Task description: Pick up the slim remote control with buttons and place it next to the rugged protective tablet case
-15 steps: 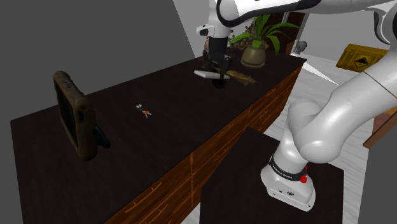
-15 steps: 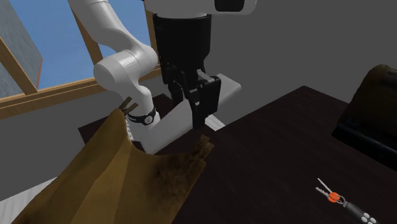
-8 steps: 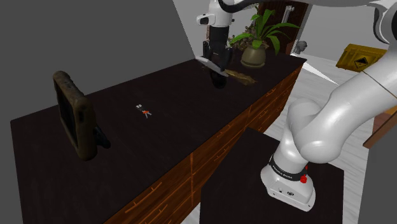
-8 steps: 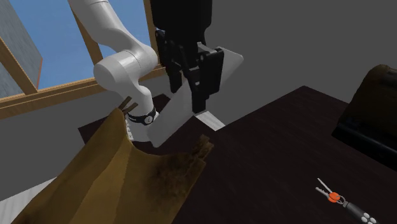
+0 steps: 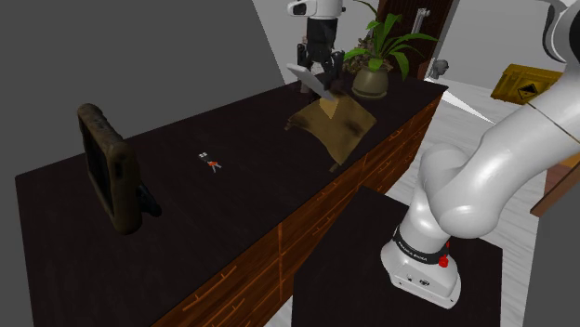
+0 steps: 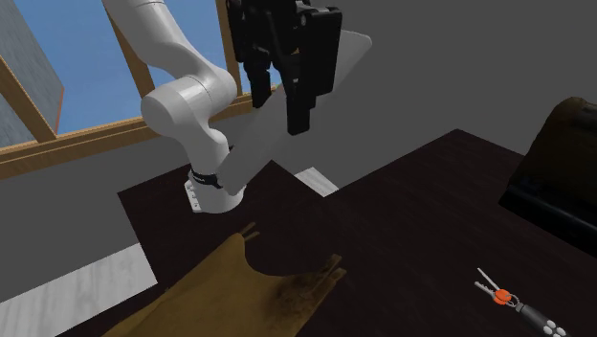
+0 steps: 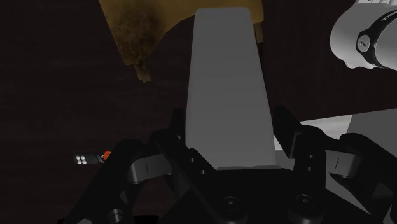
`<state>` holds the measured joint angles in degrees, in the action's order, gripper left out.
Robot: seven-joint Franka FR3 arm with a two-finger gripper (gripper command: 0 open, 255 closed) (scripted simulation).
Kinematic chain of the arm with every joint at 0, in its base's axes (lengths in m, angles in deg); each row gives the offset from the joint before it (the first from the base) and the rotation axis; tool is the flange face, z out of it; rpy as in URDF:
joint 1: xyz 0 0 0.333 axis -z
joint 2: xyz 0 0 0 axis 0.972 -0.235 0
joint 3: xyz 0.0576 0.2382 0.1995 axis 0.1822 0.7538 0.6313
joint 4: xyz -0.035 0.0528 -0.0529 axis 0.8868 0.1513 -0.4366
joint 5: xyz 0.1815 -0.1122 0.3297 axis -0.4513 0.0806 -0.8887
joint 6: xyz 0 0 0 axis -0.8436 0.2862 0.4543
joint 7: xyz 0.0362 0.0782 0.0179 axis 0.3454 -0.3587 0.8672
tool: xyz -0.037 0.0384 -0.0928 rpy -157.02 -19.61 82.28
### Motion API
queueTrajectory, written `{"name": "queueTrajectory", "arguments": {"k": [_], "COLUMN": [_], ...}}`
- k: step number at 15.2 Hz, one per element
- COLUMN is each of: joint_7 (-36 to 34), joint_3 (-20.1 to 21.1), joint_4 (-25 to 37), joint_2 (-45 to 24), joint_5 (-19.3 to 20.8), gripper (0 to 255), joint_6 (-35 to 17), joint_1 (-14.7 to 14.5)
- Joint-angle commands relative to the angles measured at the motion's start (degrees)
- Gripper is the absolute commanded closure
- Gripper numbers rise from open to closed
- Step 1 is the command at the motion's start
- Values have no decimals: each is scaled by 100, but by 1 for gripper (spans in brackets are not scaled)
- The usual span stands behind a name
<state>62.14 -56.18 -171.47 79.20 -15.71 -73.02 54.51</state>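
The remote shows as a plain grey slim slab [image 5: 314, 82], held tilted in the air above the far end of the dark table [image 5: 232, 200]. My gripper [image 5: 317, 63] is shut on it, the black fingers clasping its upper part [image 6: 287, 91]. In the wrist view the slab [image 7: 226, 83] runs out from between the fingers [image 7: 180, 127]. The tablet case [image 5: 107, 167] is a brown rugged frame that stands upright at the shoulder view's left, far from the gripper. It also shows at the second exterior view's right edge [image 6: 560, 163].
A brown floppy sheet [image 5: 336, 124] lies on the table under the gripper, reaching the table's edge. A small bunch of keys with an orange spot [image 5: 210, 161] lies mid-table. A potted plant [image 5: 376, 56] stands at the far end. The arm's stand [image 5: 372, 279] is at the lower right.
The gripper has risen from the table with the grey remote, which now hangs more steeply tilted. The brown sheet beneath it has shifted and spread out flatter.
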Motion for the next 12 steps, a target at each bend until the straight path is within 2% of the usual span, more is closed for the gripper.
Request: {"name": "queueTrajectory", "arguments": {"k": [1, 5, 12], "joint_7": [9, 30, -790], "joint_3": [12, 25, 583], "joint_4": [192, 514, 839], "joint_2": [-45, -122, -643], "joint_5": [-20, -50, -431], "gripper": [255, 255, 255], "joint_6": [149, 395, 284], "joint_1": [-13, -32, -370]}}
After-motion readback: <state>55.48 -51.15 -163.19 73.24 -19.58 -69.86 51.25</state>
